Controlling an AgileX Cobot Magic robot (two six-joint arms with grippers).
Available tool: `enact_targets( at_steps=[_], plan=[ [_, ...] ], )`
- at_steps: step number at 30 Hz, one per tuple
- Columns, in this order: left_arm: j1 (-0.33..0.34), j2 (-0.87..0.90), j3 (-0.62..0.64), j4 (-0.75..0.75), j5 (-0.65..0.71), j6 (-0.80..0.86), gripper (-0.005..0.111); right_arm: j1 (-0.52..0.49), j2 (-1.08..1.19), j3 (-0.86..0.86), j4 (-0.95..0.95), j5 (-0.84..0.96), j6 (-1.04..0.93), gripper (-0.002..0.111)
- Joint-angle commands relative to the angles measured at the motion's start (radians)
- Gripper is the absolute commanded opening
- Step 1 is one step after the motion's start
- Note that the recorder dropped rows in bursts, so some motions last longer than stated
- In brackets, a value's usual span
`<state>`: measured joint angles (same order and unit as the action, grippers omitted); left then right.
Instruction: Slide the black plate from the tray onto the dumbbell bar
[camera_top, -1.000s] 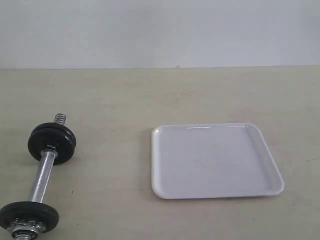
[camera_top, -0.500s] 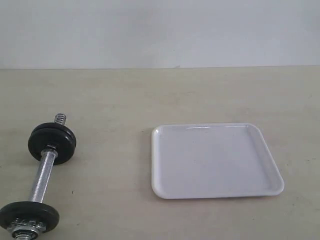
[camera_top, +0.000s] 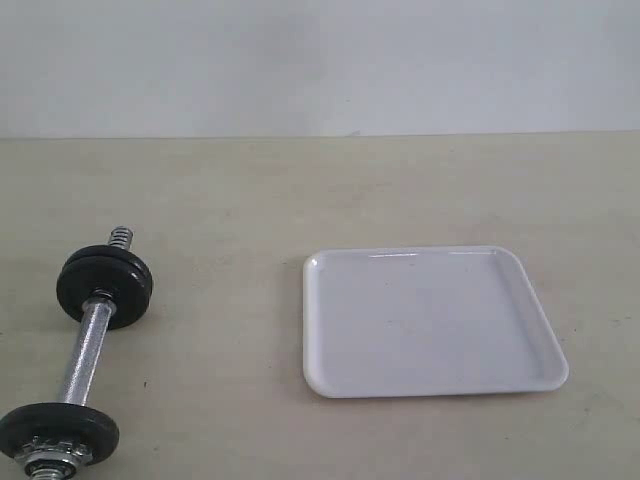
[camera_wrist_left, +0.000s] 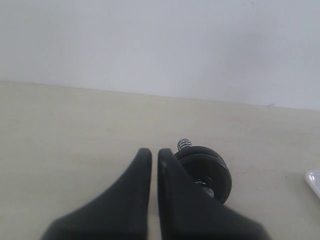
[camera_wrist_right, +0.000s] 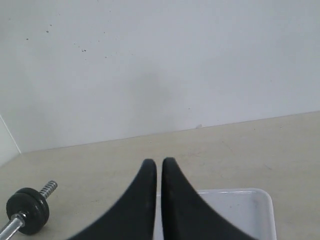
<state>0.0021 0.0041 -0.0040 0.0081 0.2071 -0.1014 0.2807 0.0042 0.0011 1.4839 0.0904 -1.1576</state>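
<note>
Evidently nothing has shifted: your left pincer (camera_wrist_left: 154, 165) and right pincer (camera_wrist_right: 159, 172) stay closed and empty, the tray (camera_top: 432, 390) lies bare, no black plate on it to pick.

Bare lab-like test bench: plain beige tabletop (camera_top: 230, 190) against a blank white wall (camera_top: 320, 60) (faintly speckled up close).
</note>
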Motion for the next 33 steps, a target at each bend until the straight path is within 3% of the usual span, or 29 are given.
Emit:
enact_targets(
  at_steps=[1, 26, 33],
  plan=[
    [0.004, -0.004, 0.004, -0.001, -0.009, 0.005, 0.004, -0.004, -0.001, -0.001, -0.072, 0.004, -0.002, 0.000],
    [0.004, -0.004, 0.004, -0.001, -0.009, 0.005, 0.004, -0.004, -0.001, -0.001, -0.165, 0.063, 0.008, 0.000],
    [0.004, -0.004, 0.004, -0.001, -0.009, 0.005, 0.004, -0.004, -0.001, -0.001, -0.140, -0.007, 0.134, 0.000]
  ],
)
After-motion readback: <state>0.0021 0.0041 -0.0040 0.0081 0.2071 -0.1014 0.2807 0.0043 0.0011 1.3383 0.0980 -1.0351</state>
